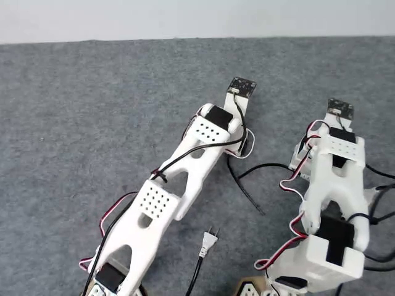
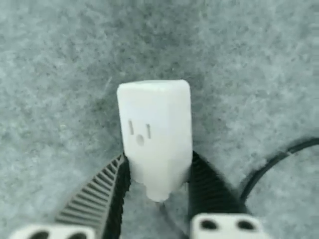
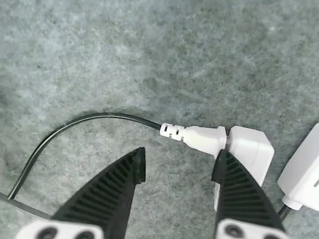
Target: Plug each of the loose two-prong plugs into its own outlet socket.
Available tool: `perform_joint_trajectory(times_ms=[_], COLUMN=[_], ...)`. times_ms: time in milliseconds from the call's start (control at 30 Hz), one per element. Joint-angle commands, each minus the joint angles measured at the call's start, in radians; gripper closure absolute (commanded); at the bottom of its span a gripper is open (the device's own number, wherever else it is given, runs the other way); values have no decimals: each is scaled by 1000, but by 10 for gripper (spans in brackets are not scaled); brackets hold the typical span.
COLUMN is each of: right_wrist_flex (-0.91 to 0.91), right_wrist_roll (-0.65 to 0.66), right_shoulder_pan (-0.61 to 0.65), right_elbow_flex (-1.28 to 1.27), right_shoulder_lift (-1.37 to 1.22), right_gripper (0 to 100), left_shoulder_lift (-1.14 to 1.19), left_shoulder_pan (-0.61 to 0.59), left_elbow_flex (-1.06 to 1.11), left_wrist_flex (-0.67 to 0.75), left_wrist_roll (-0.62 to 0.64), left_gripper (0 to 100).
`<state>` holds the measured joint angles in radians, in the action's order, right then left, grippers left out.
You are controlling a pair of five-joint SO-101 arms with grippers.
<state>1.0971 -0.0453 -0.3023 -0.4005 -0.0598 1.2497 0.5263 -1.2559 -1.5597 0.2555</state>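
My left gripper (image 2: 158, 162) is shut on a white outlet socket (image 2: 155, 129), with a ribbed finger against each side and the socket's slotted face turned to the camera. My right gripper (image 3: 180, 159) stands open just above the carpet. Beyond its tips lies a white two-prong plug (image 3: 199, 137) on a black cable (image 3: 75, 124), pushed into a second white outlet socket (image 3: 250, 149). In the high view a loose two-prong plug (image 1: 210, 238) lies on the carpet between the two arms' bases, prongs pointing away, its cable running to the near edge.
Grey carpet (image 1: 92, 111) covers the whole table. Another black cable (image 1: 245, 185) curves between the arms. A white block (image 3: 304, 169) sits at the edge of the right wrist view, beside the plugged socket.
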Motion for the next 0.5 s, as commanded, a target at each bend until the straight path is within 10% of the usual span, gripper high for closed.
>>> perform_joint_trajectory(times_ms=[0, 467], right_wrist_flex=[-2, -4], right_wrist_roll=[9, 37], right_shoulder_pan=[13, 33], right_elbow_flex=[2, 2], right_shoulder_lift=[44, 44], right_gripper=[790, 790], left_shoulder_lift=[44, 26], left_shoulder_pan=[12, -3], left_elbow_flex=[-213, -409], left_wrist_flex=[-77, -203], left_wrist_roll=[-57, 189], left_gripper=[990, 988])
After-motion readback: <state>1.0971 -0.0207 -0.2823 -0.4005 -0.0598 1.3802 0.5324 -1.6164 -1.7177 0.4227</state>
